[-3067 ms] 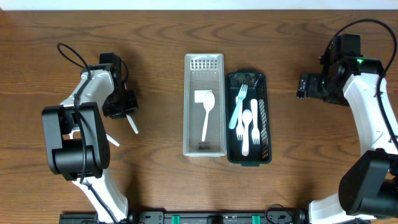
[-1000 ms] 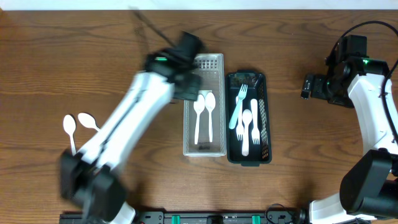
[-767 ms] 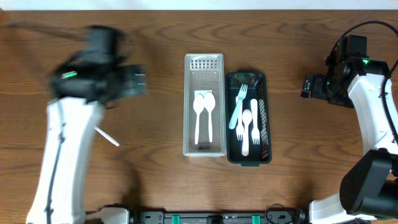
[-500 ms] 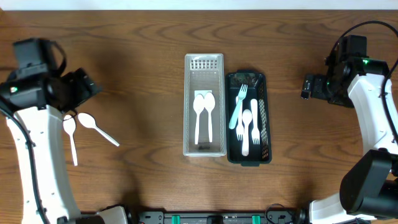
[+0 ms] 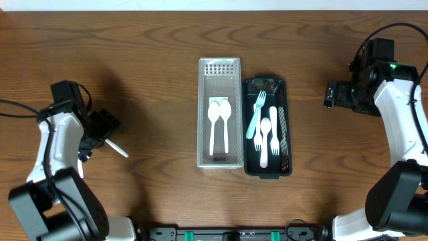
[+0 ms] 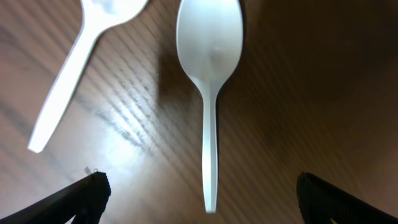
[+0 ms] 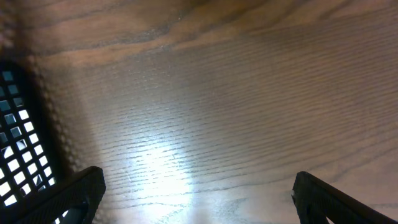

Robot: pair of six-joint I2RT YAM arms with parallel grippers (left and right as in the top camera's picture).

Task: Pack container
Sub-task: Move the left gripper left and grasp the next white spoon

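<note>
The clear container (image 5: 219, 155) stands mid-table with two white spoons (image 5: 219, 122) lying side by side in it. Beside it on the right, the black container (image 5: 267, 167) holds two white forks (image 5: 266, 134), a blue fork and a white spoon. My left gripper (image 5: 103, 126) hangs open low over two loose white spoons at the table's left; from overhead parts of both handles show past the arm. In the left wrist view one spoon (image 6: 210, 93) lies between the open fingers of the left gripper (image 6: 202, 194), with the other spoon (image 6: 74, 74) to its left. My right gripper (image 5: 328, 94) stands open and empty.
The right wrist view shows bare wood under the right gripper (image 7: 199, 194) and the black container's mesh wall (image 7: 9, 124) at its left edge. The arm bases stand at the table's front corners.
The left arm has swung from the clear container back to the table's left and come down over the loose spoons, its jaws opened wide. A second spoon now lies in the clear container. The right arm stayed still.
</note>
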